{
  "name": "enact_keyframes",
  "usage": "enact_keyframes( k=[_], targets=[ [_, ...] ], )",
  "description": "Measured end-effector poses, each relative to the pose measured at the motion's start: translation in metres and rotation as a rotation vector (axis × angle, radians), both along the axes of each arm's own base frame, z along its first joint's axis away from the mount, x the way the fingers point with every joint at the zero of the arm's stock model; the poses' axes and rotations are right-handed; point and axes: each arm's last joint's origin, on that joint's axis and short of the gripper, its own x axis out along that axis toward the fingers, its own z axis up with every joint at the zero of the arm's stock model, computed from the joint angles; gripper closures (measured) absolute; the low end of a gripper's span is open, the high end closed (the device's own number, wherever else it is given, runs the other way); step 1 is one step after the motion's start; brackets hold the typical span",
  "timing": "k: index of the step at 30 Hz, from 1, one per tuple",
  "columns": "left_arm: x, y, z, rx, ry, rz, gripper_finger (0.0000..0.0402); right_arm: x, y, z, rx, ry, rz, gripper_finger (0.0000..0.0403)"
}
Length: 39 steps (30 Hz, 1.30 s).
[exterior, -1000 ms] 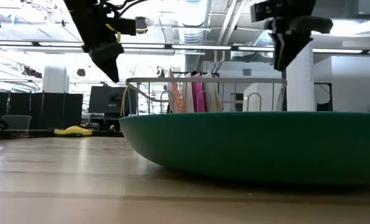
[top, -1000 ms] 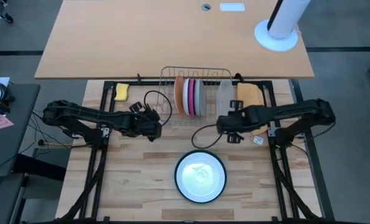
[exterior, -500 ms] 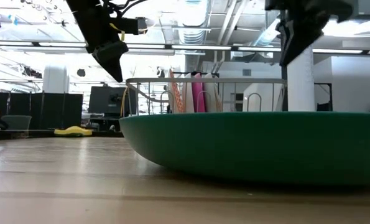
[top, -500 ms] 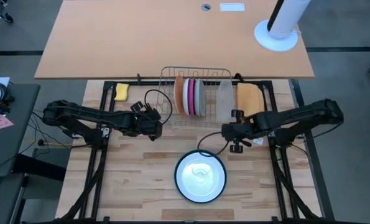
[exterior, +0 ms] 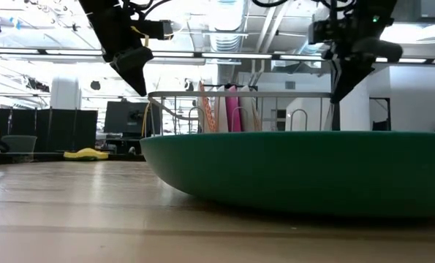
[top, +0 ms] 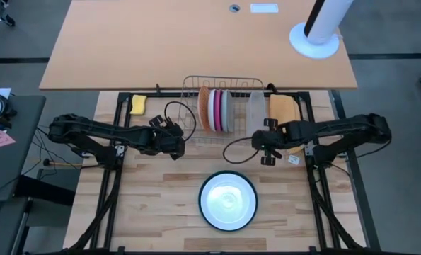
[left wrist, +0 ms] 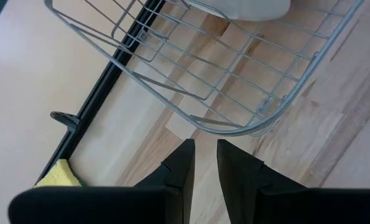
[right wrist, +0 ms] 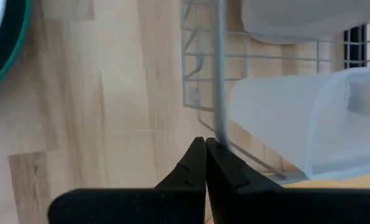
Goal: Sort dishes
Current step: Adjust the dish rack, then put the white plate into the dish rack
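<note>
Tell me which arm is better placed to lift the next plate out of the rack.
Probably the left. The left gripper hovers by the rack's left end, nearest the orange-patterned plate, fingers slightly apart. The right gripper, shut and empty, sits by the clear tub, which stands between it and the plates.

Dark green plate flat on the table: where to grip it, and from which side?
Grip the rim of the dark green plate. It lies flat and upright, its wall flaring upward in the low view, so there is a raised edge to pinch. I'd come from above on its right edge, nearest the right gripper, one finger inside and one outside. The left gripper waits by the rack.
</note>
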Motion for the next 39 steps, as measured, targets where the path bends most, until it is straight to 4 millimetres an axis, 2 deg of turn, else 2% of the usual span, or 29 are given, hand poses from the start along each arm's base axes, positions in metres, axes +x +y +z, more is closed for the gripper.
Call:
enact_keyframes(
  k=[13, 26, 31, 35, 39],
  targets=[
    [0.0, 0.0, 0.0, -0.007, 0.0, -0.001, 0.0339, -0.005, -0.033, 0.0, -0.036, 0.055, -0.082, 0.0398],
    [0.0, 0.0, 0.0, -0.012, 0.005, -0.008, 0.0339, -0.012, -0.042, -0.001, -0.071, 0.088, -0.184, 0.0398],
    [0.0, -0.01, 0.002, -0.045, 0.016, -0.064, 0.0339, -0.023, -0.027, -0.003, -0.043, 0.174, -0.247, 0.0398],
    [0.005, -0.021, 0.017, -0.054, -0.036, -0.11, 0.0339, -0.03, -0.005, -0.003, -0.031, 0.208, -0.272, 0.0398],
    [0.011, -0.038, 0.034, -0.072, -0.124, -0.165, 0.0339, -0.031, 0.023, -0.003, -0.018, 0.159, -0.249, 0.0398]
  ],
)
